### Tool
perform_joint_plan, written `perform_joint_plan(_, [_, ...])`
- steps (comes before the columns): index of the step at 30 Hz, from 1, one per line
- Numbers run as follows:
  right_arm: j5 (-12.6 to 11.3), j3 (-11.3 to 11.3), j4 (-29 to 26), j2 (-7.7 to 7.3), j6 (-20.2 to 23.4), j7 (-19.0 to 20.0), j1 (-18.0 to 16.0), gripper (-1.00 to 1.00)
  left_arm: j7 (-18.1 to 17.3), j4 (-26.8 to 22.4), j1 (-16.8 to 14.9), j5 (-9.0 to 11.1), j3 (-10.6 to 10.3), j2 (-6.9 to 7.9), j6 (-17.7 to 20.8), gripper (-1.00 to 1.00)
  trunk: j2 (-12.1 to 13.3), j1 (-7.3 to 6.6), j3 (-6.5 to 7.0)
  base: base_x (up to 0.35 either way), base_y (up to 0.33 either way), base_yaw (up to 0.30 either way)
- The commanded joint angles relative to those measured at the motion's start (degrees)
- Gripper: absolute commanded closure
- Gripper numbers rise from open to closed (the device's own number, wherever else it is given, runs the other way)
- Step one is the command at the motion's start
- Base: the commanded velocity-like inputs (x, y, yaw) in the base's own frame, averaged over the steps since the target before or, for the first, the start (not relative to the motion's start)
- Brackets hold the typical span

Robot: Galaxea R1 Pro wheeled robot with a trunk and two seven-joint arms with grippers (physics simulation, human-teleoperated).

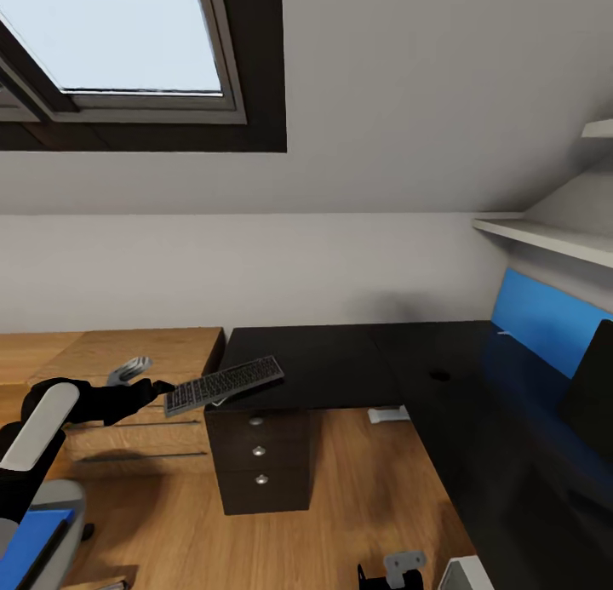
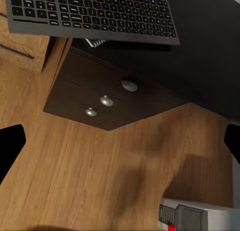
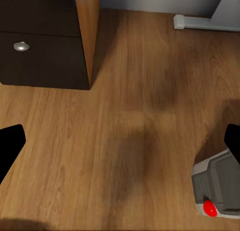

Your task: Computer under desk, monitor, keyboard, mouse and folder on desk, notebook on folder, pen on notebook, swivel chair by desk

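Black keyboard (image 1: 225, 385) with pale key markings, tilted, its right end over the left edge of the desk (image 1: 340, 360) and its left end out past that edge toward the left gripper (image 1: 163, 389). Head view: the black gripper tip meets the keyboard's left end, but whether the jaws are clamped on it cannot be told. Left wrist view: the keyboard (image 2: 95, 13) lies across the desk edge, with a small pale object partly visible beneath it; contact with the desktop cannot be confirmed.

Desk: black L-shaped top, blue back panel (image 1: 545, 317) along its right wing, three-drawer black pedestal (image 1: 260, 458) with round silver knobs under the left corner. A dark flat shape at the right edge of the head view, in front of the blue panel, is the monitor (image 1: 593, 390), seen edge-on.

Left of the desk stands a light wooden drawer cabinet (image 1: 128, 377), with a small grey part of the left gripper in front of it. In the lower left corner, a bright blue flat surface (image 1: 30, 539) beside a grey curved part; identity uncertain.

Right gripper (image 3: 120, 146): dark fingertips (image 3: 10, 143) at both picture edges, jaws spread wide apart, nothing between them, above the wooden floor (image 3: 135, 121). A grey box with a red dot (image 3: 220, 188) rests on the floor nearby. A skylight (image 1: 119, 37) sits in the sloped ceiling; white shelves (image 1: 553, 237) hang above the blue panel.
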Motion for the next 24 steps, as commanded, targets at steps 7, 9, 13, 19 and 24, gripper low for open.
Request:
perform_joint_plan(7, [-0.26, 0.51, 0.14, -0.08, -0.71, 1.69, 0.26, -1.0, 0.56, -0.02, -0.02, -3.48, -0.44, -0.58, 0.0, -1.0, -0.04, 0.03, -0.03, 0.285, 0.0, 0.0])
perform_joint_plan(9, [-0.26, 0.51, 0.14, -0.09, -1.41, 1.97, 0.63, -1.0, 0.53, -0.02, -0.02, -4.48, -0.52, -0.96, 0.0, -1.0, -0.04, 0.03, -0.03, 0.31, 0.0, 0.0])
perform_joint_plan(13, [-0.25, 0.51, 0.15, -0.1, -2.51, 2.14, 1.08, -1.0, 0.56, -0.02, -0.02, -5.34, -0.58, -1.27, -0.02, -1.0, -0.04, 0.03, -0.03, 0.301, 0.066, 0.0])
perform_joint_plan(19, [-0.3, 0.47, 0.12, -0.12, -2.92, 2.21, 1.27, -1.0, 0.59, -0.02, -0.02, -5.74, -0.56, -1.41, -0.03, -1.0, -0.04, 0.03, -0.03, 0.25, 0.147, 0.0])
perform_joint_plan(24, [-0.34, 0.46, 0.1, -0.13, -2.72, 2.15, 1.3, -1.0, 0.58, -0.02, -0.02, -5.73, -0.21, -1.32, -0.92, -1.0, -0.04, 0.03, -0.03, 0.065, 0.04, 0.0])
